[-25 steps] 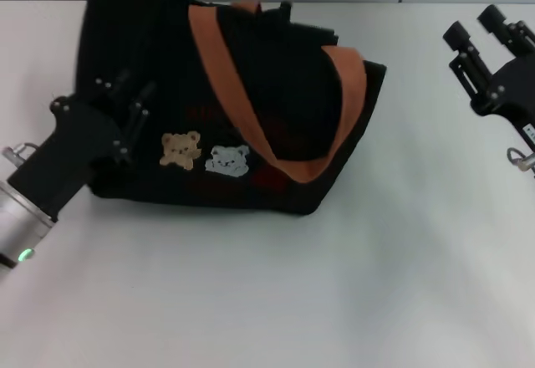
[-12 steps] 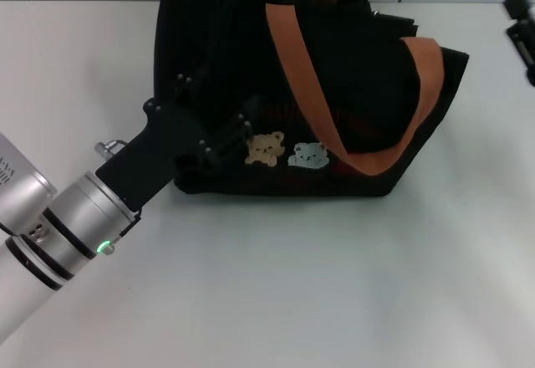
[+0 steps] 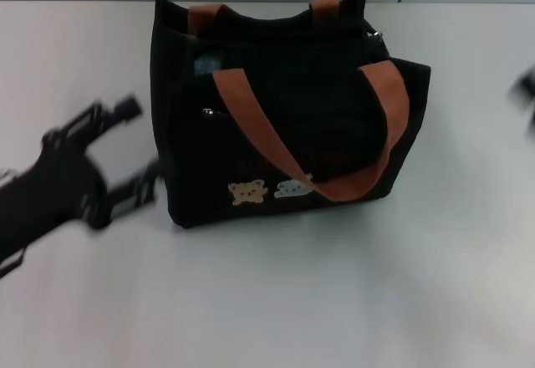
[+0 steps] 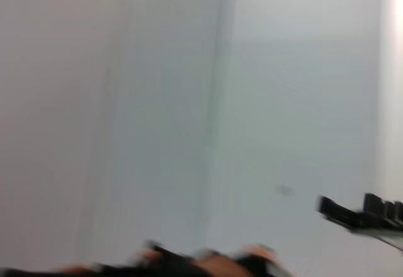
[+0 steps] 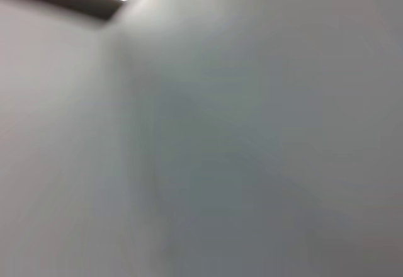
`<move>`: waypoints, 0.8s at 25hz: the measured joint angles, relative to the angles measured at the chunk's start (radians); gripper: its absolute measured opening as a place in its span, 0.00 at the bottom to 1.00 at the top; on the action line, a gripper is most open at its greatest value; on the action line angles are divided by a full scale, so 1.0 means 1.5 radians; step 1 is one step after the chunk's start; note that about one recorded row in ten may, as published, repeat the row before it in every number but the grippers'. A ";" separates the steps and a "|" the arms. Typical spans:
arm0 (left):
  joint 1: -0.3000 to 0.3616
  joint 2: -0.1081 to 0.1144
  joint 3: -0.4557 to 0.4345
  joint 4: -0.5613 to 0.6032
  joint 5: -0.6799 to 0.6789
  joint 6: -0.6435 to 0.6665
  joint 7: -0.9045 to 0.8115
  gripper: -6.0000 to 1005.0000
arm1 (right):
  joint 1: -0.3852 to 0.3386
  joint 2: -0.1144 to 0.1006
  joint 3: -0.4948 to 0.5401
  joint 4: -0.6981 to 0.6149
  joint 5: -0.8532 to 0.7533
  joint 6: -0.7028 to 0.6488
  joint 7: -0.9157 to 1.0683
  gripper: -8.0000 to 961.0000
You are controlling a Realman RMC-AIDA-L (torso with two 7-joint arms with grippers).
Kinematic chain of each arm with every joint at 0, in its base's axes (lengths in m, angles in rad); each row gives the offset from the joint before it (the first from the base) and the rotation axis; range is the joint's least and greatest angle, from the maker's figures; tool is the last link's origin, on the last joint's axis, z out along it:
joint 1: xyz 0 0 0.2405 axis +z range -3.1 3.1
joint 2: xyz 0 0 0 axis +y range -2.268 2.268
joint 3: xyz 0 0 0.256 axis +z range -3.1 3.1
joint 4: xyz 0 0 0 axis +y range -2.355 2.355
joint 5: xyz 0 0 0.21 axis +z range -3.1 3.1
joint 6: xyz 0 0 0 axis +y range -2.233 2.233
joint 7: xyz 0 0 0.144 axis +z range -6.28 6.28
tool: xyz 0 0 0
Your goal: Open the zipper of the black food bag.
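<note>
The black food bag stands upright near the middle of the white table, toward the far edge — boxy black fabric, two orange-brown straps looping over front and back, a tan bear patch and a pale grey one low on the front face. A small silver bit shows at the bag's 2 o'clock corner, prob. the zipper pull; the zipper line itself can't be made out against the black fabric, so open vs closed: can't tell.

Vs 0.5 s ago: the bag was already upright w/ the left gripper pressed into its front panel; now it's still up on its base and the left gripper is off it, at the bag's 9 o'clock, just beside the side wall, smeared by motion. Its two fingers look spread apart, holding nothing. The right gripper is only a dark blur at the 3 o'clock edge of the head view, well apart from the bag — finger state can't be told.

Left wrist view adds little — blurred pale surface, a strip of black fabric and orange strap along one edge, plus a dark gripper-like shape farther off. Right wrist view shows only blurred grey surfaces, no bag.
</note>
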 joint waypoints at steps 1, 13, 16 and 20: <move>0.017 0.013 0.021 0.034 0.036 0.039 -0.006 0.83 | 0.002 -0.005 -0.056 -0.026 -0.022 -0.031 0.005 0.79; 0.013 0.029 0.071 0.059 0.165 0.084 -0.012 0.83 | 0.063 -0.001 -0.334 -0.083 -0.109 -0.030 0.014 0.79; 0.014 0.027 0.070 0.058 0.165 0.084 -0.012 0.83 | 0.065 0.000 -0.337 -0.081 -0.109 -0.029 0.015 0.79; 0.014 0.023 0.070 0.058 0.164 0.085 -0.013 0.83 | 0.063 0.000 -0.337 -0.081 -0.106 -0.029 0.015 0.79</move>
